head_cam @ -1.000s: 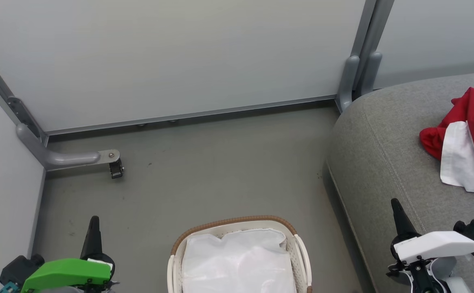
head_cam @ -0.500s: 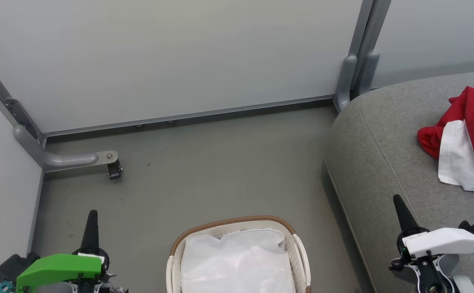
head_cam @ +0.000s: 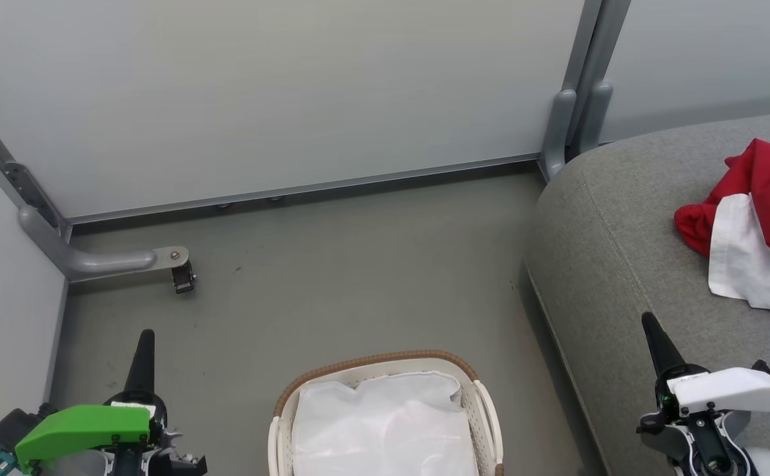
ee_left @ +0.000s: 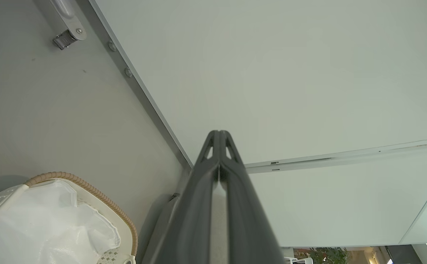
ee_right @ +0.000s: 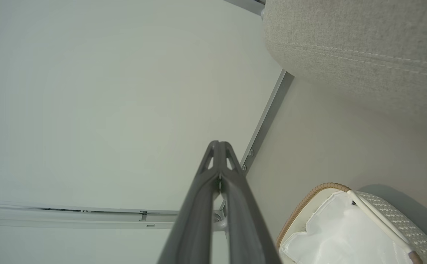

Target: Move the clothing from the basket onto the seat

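Head view looks down at a grey floor (head_cam: 332, 264) with a pale wall (head_cam: 292, 99) at the far side. At the near centre stands the basket (head_cam: 372, 359), oval and white with a brown rim. A white liner (head_cam: 385, 423) covers what can be seen of its inside, and its near end is cut off by the frame. The grey seat (head_cam: 623, 231) fills the right side. The clothing (head_cam: 765, 198), a crumpled red pile with a white panel, lies on the seat near the far right edge and is partly cut off, so whether both garments are in the pile cannot be told.

The left gripper (head_cam: 143, 340) hangs over the floor at near left, well apart from the basket. The right gripper (head_cam: 653, 330) hangs over the near edge of the seat, well apart from the clothing. Both wrist views show the two dark fingers (ee_left: 202, 205) of each gripper pressed together, holding nothing.

The basket looks emptied, so the step in hand is probably parking the arms. To do this well:
- Keep the right gripper high, so it does not snag the seat or drag the clothing back.
- Keep the left gripper off the basket rim.
- Look once more into the basket, in case any fabric lies folded under the liner.
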Available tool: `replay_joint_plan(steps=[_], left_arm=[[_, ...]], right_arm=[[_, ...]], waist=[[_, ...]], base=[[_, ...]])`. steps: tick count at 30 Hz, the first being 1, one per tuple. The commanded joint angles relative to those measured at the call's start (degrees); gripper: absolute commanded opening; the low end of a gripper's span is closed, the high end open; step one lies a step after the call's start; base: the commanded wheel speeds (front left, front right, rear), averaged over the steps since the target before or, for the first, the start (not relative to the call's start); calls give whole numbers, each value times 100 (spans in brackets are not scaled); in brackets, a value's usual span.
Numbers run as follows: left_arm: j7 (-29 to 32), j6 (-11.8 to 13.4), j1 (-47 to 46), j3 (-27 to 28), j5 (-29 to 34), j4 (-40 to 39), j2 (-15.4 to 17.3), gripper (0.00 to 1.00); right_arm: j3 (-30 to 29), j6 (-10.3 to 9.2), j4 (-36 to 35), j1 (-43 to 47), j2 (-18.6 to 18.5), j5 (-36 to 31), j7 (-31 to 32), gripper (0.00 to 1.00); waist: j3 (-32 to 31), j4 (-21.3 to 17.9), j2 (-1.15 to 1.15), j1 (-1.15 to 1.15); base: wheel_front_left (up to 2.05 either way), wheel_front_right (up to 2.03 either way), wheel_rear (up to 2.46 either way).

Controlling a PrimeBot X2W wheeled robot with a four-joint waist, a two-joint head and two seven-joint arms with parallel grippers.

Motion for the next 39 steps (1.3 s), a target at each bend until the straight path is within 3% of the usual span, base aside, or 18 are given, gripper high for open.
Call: replay_joint_plan(steps=[1,39], left_arm=[[40,-25,-105,27,-112,-49,29,0],[426,-32,-241,179,-1456,-172,34,0]], right_arm=[[-32,-2,-50,-93,-34,138,38,0],[-217,-2,-163,-108,-43,1593,418,0]], waist=[[0,-3,0,0],[-9,-98,0,0]], base=[[0,0,0],[0,0,0]])
